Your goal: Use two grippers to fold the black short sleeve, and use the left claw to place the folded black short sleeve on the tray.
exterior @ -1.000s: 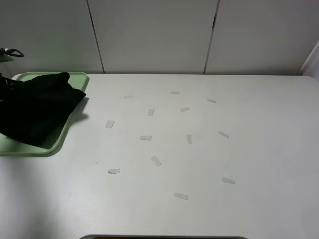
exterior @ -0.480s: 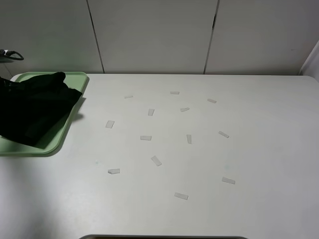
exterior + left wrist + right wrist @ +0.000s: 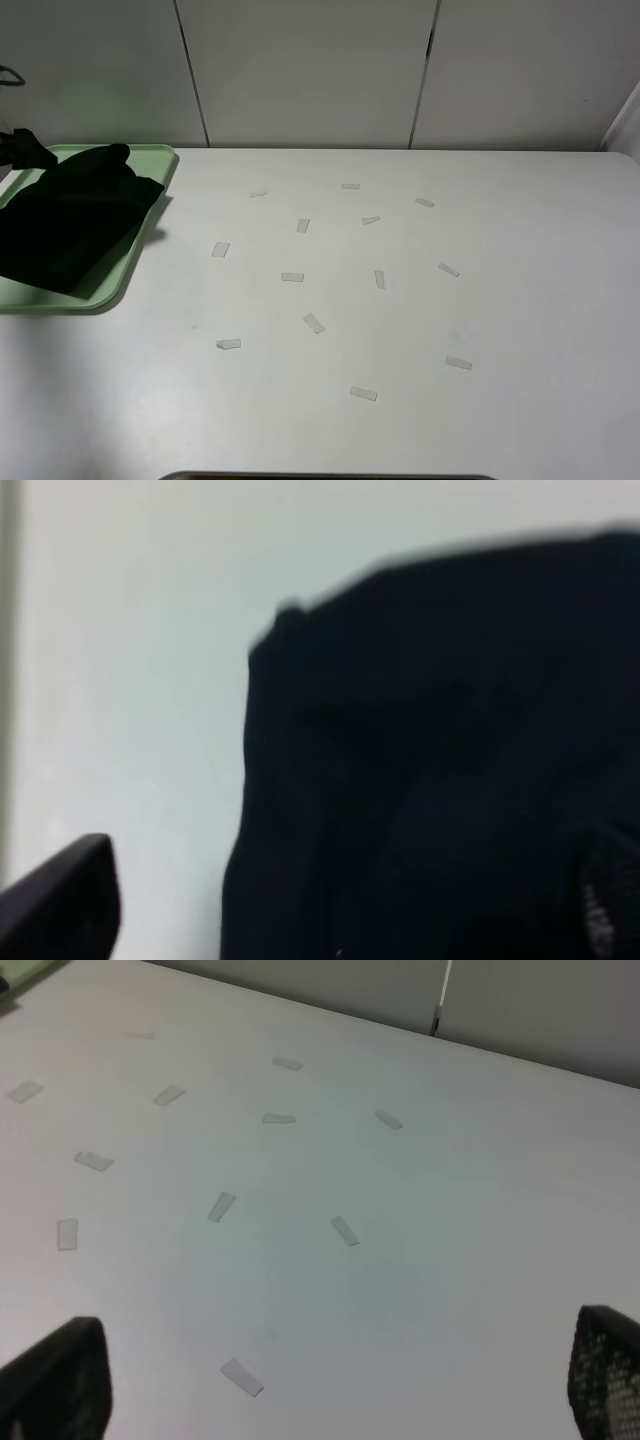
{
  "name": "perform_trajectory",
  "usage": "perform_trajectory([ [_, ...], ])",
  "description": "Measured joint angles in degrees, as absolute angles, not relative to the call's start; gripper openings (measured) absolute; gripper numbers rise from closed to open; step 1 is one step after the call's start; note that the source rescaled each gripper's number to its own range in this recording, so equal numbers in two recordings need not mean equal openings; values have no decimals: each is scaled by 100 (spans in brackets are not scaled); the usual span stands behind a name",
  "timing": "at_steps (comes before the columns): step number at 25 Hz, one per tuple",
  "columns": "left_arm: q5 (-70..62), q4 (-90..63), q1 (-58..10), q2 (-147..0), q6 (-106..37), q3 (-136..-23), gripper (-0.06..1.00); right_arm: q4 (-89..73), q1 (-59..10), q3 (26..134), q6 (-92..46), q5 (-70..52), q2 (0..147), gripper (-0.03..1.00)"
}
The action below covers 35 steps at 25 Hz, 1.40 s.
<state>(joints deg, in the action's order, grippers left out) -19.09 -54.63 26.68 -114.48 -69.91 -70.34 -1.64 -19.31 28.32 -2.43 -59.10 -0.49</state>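
Observation:
The black short sleeve (image 3: pixel 70 220) lies folded in a heap on the mint-green tray (image 3: pixel 152 153) at the table's far left, one corner reaching the tray's right rim. A dark part of the left arm (image 3: pixel 18 147) shows at the left edge, just behind the shirt. In the left wrist view the left claw (image 3: pixel 335 910) is open, with one fingertip (image 3: pixel 62 900) over bare tray (image 3: pixel 120 680) and the black shirt (image 3: pixel 440 760) below it. The right gripper (image 3: pixel 325 1380) is open and empty above the table; it does not show in the exterior view.
Several small whitish tape strips (image 3: pixel 314 322) lie scattered over the middle of the white table (image 3: pixel 520 300); they also show in the right wrist view (image 3: pixel 221 1206). A panelled wall runs behind the table.
The shirt has sunk flatter onto the tray and its right edge has drawn in from over the rim. The left arm has let go and pulled back to the left edge.

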Motion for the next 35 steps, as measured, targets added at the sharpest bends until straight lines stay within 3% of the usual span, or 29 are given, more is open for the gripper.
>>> perform_trajectory([
  [3, -1928, -5463, 2663, -11027, -6951, -7034, 98, -164, -1931, 2832, -243, -5910, -49, 100],
  [9, -2317, -5459, 2515, -10370, -6934, -7034, 100, -164, -1931, 2832, -243, -5910, -49, 100],
  [23, -5385, -5477, 2113, -8938, -7136, -7034, 100, -164, -1931, 2832, -243, -5910, -49, 100],
  [35, -5948, -5526, 2113, -6726, -6758, -7034, 100, -164, -1931, 2832, -243, -5910, -49, 100],
])
